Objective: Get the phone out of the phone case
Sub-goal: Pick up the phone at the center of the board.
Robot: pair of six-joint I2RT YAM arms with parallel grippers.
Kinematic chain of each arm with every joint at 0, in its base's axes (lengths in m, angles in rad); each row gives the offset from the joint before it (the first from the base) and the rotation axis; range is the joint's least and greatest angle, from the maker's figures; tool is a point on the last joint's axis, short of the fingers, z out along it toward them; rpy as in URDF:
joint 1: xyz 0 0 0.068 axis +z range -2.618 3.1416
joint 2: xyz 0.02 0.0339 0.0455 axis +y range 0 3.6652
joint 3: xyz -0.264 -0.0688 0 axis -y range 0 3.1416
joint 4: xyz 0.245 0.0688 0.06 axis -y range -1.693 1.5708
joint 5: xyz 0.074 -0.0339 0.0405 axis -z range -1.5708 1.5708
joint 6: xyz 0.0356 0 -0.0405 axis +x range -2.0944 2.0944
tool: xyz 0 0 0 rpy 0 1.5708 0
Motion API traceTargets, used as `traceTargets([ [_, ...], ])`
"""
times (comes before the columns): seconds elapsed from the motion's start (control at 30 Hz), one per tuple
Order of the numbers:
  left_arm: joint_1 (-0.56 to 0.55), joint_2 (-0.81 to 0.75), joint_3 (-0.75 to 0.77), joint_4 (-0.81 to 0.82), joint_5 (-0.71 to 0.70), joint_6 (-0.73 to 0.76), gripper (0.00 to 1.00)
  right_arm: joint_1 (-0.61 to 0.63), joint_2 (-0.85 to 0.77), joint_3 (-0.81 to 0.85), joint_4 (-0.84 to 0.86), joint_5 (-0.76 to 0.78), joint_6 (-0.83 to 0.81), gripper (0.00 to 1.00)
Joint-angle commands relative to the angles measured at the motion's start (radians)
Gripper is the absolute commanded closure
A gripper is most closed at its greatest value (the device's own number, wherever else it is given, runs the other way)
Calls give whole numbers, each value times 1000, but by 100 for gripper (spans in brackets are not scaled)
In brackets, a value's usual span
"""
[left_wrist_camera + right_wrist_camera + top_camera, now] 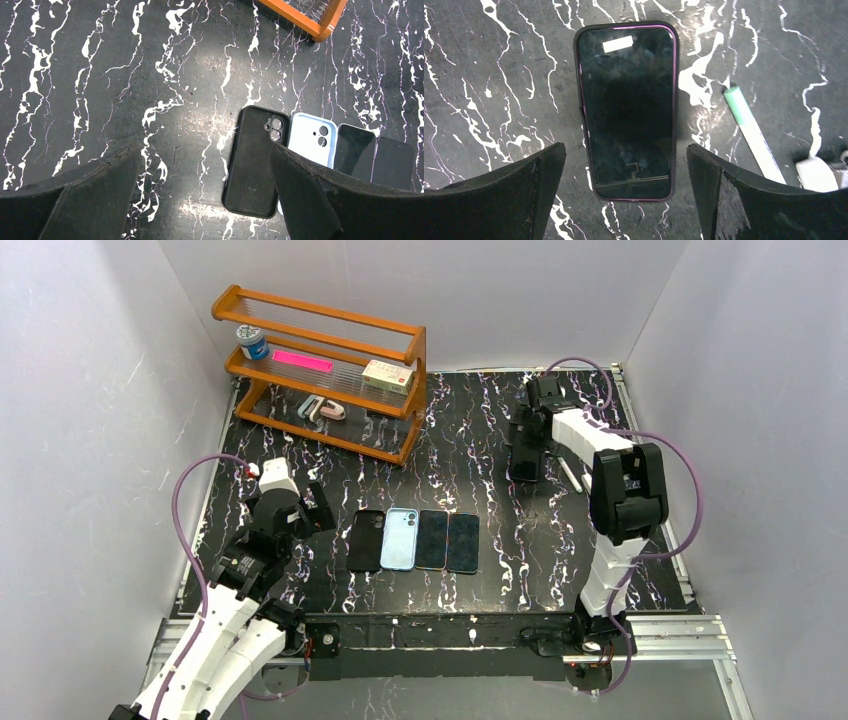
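So right now the right gripper is hanging straight over the cased phone, jaws spread about as wide as they go and holding nothing. In the right wrist view, both black fingers sit in the bottom corners with the phone between them, not touching it. The phone is face up with a dark screen and a thin purple case rim around it, lying flat on the black marble table toward the upper right of the top view. Just to its right there's a white pen with a green cap, close by but apart, plus some white thing in the lower right corner that I can't make out. The left gripper is wide open and empty too, floating over the tabletop at the left of the top view. Beside it there's a row of four lying side by side: a black one and a light blue one, both back up with camera lenses showing, then two dark slabs screen up. The orange wooden shelf is at the upper left with a white-lidded blue jar and a pink strip on it.
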Motion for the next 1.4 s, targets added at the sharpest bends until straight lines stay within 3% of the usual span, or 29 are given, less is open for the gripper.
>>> traceTargets([
  [0.0, 4, -5, -3, 23, -33, 16, 2, -5, 53, 71, 10, -58, -27, 1],
  [0.43, 5, 7, -5, 27, -23, 18, 2, -22, 177, 143, -45, -3, -35, 1],
  [0.8, 5, 21, -6, 35, -10, 21, 2, -22, 218, 132, -80, -61, -52, 2],
  [0.97, 5, 27, -6, 40, 12, 26, 2, -22, 217, 115, -88, -160, -51, 21],
  [1.23, 5, 60, -5, 63, 121, 9, 2, -22, 114, 48, -35, -286, -38, 72],
  [1.37, 5, 104, -4, 108, 224, -58, 2, -20, 31, -16, 26, -360, -35, 92],
])
